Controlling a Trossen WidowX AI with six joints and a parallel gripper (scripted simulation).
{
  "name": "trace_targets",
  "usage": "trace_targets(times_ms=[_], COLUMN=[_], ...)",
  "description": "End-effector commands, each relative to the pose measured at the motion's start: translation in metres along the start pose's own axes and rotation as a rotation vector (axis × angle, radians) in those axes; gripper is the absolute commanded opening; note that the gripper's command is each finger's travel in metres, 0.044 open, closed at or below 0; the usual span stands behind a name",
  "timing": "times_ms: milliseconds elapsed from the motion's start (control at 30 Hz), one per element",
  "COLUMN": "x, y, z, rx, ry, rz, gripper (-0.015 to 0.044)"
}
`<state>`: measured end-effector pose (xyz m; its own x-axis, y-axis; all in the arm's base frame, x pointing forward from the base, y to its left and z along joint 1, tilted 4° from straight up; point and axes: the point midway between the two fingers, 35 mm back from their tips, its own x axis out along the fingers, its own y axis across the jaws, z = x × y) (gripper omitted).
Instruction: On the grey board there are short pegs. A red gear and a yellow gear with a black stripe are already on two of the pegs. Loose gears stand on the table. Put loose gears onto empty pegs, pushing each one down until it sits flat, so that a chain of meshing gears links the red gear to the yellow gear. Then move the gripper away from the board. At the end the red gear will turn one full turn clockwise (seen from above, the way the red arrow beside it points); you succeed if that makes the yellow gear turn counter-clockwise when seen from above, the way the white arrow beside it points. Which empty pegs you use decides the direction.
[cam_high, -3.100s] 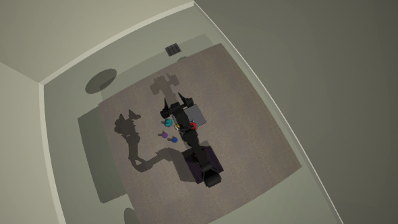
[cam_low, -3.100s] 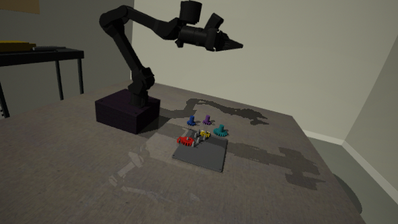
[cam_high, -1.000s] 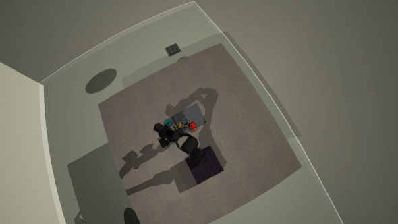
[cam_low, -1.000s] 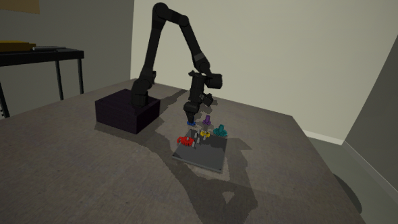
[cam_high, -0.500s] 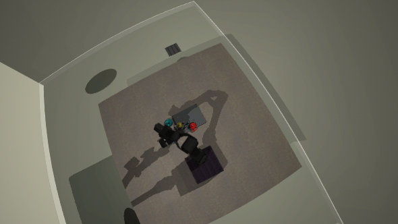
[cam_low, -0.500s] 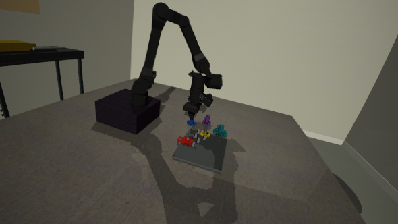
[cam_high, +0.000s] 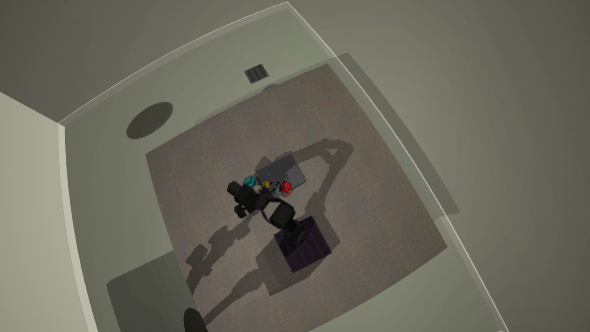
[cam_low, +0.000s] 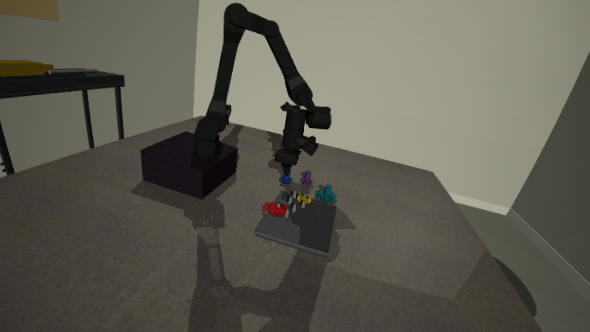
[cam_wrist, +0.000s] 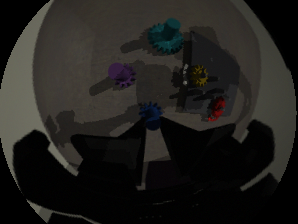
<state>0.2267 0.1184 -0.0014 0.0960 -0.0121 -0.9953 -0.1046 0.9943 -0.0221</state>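
Note:
My gripper (cam_low: 286, 173) (cam_wrist: 152, 119) points down and is shut on the knob of the blue gear (cam_low: 285, 180) (cam_wrist: 149, 109), at or close to table level beside the board. The grey board (cam_high: 278, 169) (cam_low: 317, 227) (cam_wrist: 215, 56) bears the red gear (cam_high: 288, 186) (cam_low: 275, 209) (cam_wrist: 218, 107) and the smaller yellow gear (cam_high: 266, 185) (cam_low: 304, 199) (cam_wrist: 199, 75). Several short pegs (cam_low: 294, 208) show around and between them. A purple gear (cam_low: 307, 179) (cam_wrist: 123, 75) and a large teal gear (cam_high: 249, 181) (cam_low: 327, 194) (cam_wrist: 166, 38) stand on the table. The arm hides the purple gear in the top view.
The arm's base stands on a dark purple block (cam_high: 310, 250) (cam_low: 172, 162). The arm reaches from it over the brown table (cam_high: 200, 160) (cam_low: 125, 250). The teal gear stands close to the board's edge on the yellow gear's side. Long arm shadows cross the board and table.

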Motion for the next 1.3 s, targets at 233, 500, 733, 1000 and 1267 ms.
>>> trace_targets(times_ms=[233, 500, 733, 1000, 1267], x=[-0.028, -0.049, -0.068, -0.090, -0.112], y=[0.001, 0.001, -0.001, -0.003, -0.006], z=[0.009, 0.012, 0.012, 0.011, 0.008], rx=[-0.007, -0.001, 0.004, 0.008, 0.014], ry=[-0.009, -0.004, 0.000, 0.005, 0.011], rz=[0.003, 0.000, -0.002, -0.004, -0.007], gripper=[0.0000, 0.0000, 0.0000, 0.0000, 0.0000])
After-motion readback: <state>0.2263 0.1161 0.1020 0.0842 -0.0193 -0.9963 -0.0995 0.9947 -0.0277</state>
